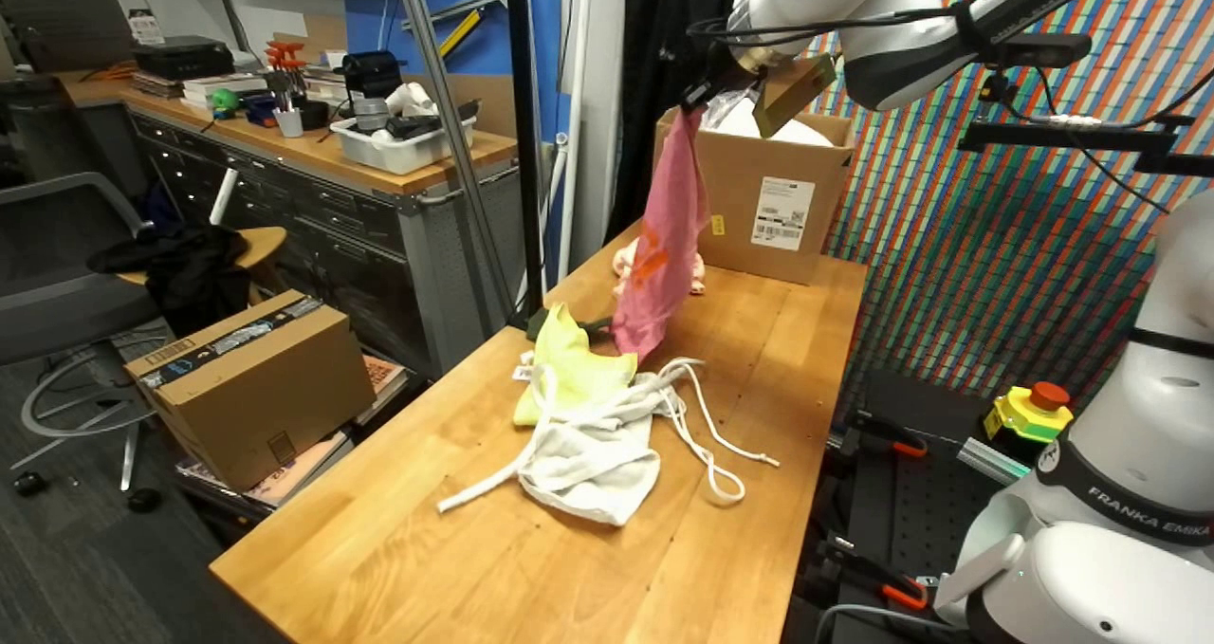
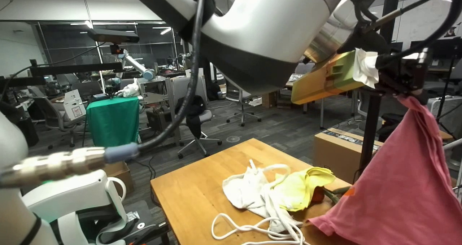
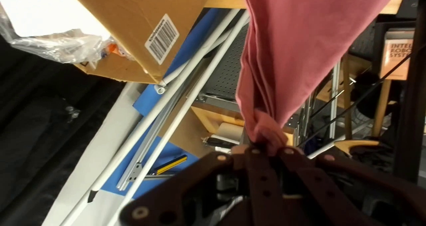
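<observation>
The gripper [image 3: 270, 149], its jaws drawn nearly together, clutched a pink cloth [image 1: 675, 208] that hung directly below it. Lower still, a yellow cloth [image 1: 577, 371] and corded white fabric [image 1: 590, 469] lay on the table [image 1: 735, 568].

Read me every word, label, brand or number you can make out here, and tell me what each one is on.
"FRANKA EMIKA": black band on the robot's base.
"INTEL", "ROBO", "SYSTE", endings hidden or unclear: orange book cover, wrist view.
Too small or blurred to read: the white shipping label on the open cardboard box, the barcode sticker in the wrist view, and the dark tape on the closed box.
</observation>
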`<state>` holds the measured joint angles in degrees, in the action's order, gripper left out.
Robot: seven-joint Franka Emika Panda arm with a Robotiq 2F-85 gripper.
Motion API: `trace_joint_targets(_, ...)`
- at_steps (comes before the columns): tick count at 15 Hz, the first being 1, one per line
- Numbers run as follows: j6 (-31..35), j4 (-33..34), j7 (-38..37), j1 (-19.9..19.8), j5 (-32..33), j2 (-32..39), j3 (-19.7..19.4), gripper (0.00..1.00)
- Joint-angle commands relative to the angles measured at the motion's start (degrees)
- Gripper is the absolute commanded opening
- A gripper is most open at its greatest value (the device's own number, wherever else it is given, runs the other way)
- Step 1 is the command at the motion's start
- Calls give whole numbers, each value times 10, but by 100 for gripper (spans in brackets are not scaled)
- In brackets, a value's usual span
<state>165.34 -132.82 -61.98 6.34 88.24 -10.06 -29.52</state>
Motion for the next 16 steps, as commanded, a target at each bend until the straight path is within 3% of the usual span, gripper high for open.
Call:
trace_joint_targets(1, -45, -31, -69, -16, 80, -60, 7, 4)
trace_joint_targets(6, -134, -69, -133, -32, 167, -102, 11, 4)
trace_joint_targets(13, -182, -109, -128, -42, 173, -145, 11, 4)
trace_joint_targets(14, -163, -115, -99, -86, 148, -142, 46, 4)
trace_joint_targets(16, -153, -127, -58, -101, 126, -149, 55, 4)
